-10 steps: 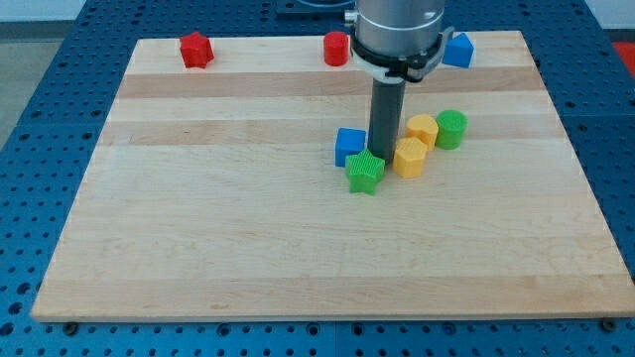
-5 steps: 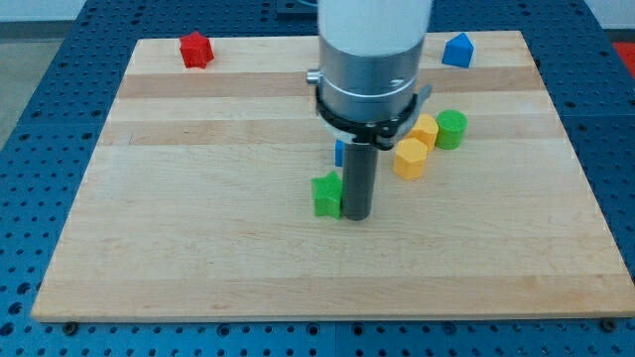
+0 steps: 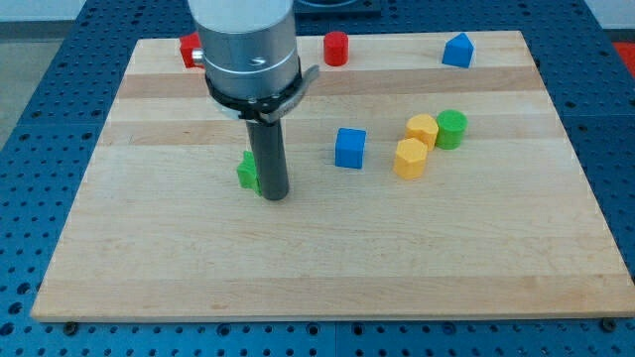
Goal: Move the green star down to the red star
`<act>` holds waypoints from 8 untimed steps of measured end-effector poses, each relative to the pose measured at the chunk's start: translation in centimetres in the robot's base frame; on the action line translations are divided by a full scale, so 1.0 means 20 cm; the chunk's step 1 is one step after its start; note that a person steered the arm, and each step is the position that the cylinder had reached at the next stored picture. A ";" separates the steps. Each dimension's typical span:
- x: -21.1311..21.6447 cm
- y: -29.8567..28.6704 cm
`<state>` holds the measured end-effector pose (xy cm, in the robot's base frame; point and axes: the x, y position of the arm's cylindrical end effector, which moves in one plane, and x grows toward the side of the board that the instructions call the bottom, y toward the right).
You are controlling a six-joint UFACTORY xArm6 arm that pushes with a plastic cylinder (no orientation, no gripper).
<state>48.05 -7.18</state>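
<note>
Half the green star [image 3: 246,172] hides behind my tip [image 3: 274,195].

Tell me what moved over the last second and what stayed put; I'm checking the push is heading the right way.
My tip slid toward the view's left, pushing the green star block with it, away from the blue cube; the star now sits against the tip's left side. The two yellow blocks, green cylinder, blue house-shaped block, red cylinder and red star stayed put.
</note>
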 end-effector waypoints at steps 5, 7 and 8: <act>-0.25 -0.12; -0.38 -0.20; -0.39 -0.25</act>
<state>40.22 -12.14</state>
